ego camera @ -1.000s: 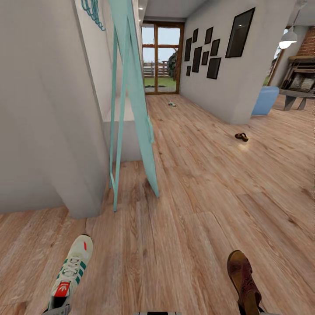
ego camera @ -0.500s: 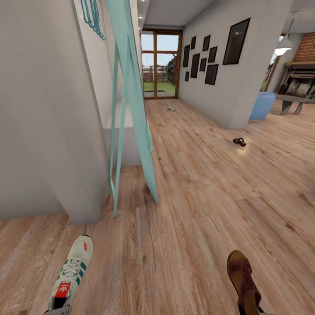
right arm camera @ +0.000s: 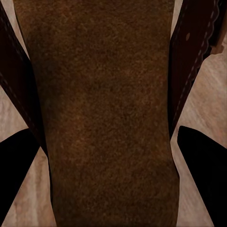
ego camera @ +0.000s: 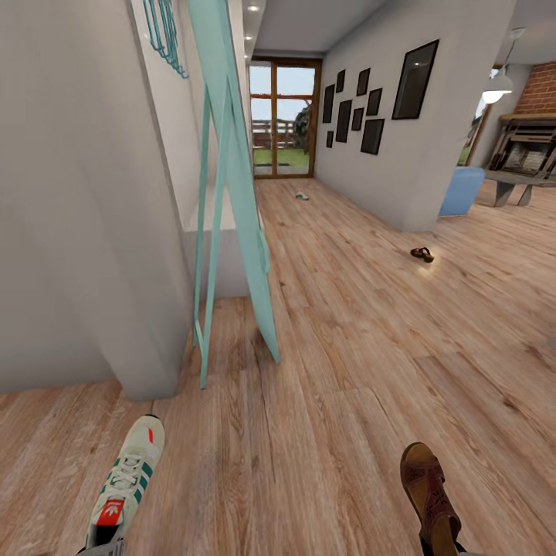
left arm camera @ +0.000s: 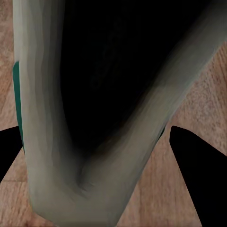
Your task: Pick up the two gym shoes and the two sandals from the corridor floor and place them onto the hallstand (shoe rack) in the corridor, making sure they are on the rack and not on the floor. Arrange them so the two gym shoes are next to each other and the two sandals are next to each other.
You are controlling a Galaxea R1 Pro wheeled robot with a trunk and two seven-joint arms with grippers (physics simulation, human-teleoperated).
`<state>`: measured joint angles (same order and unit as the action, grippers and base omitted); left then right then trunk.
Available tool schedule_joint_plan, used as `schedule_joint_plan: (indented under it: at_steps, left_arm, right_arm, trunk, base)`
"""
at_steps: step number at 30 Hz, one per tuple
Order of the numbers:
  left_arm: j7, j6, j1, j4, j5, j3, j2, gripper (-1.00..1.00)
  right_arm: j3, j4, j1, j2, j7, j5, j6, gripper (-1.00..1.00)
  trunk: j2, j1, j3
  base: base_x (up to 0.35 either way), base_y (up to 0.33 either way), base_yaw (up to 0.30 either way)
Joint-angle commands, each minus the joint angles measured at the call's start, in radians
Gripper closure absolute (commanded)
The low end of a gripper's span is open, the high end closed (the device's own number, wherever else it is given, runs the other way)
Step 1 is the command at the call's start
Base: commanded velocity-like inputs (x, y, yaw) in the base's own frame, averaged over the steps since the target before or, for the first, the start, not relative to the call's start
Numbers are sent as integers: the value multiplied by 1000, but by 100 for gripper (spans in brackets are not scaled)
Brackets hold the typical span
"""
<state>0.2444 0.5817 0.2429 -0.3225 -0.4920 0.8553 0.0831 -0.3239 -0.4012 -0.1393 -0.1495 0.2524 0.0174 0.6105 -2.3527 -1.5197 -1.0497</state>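
Note:
A white gym shoe [ego camera: 123, 483] with green stripes hangs low at the near left, and my left gripper [left arm camera: 94, 135] is shut on its collar [left arm camera: 56, 142]. At the near right a brown sandal [ego camera: 428, 494] is held by my right gripper [right arm camera: 108, 132], which is shut on its tan footbed [right arm camera: 104, 94]. The second sandal [ego camera: 422, 253] lies on the wood floor [ego camera: 347, 347] at the right, by a wall corner. Far down the corridor the second gym shoe [ego camera: 301, 194] lies near the glass door. A light grey low hallstand bench [ego camera: 215, 224] shows behind a teal frame.
A tall teal frame [ego camera: 235, 193] stands near the left wall, its feet on the floor ahead. A grey wall corner [ego camera: 100, 232] juts out at the left. The corridor runs to a glass door [ego camera: 282, 116]. At the far right are a blue seat [ego camera: 462, 189] and a table.
The whole view has shifted slightly as the camera moved, so the far sandal and door sit a little differently. Both held shoes keep their place at the bottom of the picture.

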Motion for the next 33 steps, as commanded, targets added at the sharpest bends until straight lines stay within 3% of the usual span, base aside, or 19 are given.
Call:
schedule_joint_plan:
  at_steps: [1,8,33]
  left_arm:
    - [9,3,1,0,-3,9,0,100]
    - [9,3,1,0,-5,4,-1,100]
    - [9,3,1,-1,-3,8,0,100]
  right_arm:
    - [-8,1,-1,1,10,1,3,100]
    - [-9,-1,-1,1,11,-2,2,100]
    - [-8,-5,-1,-6,13,1,1,100]
  trunk:
    - [0,0,-1]
    - [0,0,-1]
    - [0,0,-1]
  base:
    - [0,0,0]
    - [0,-76,0]
    - [91,-269,0]
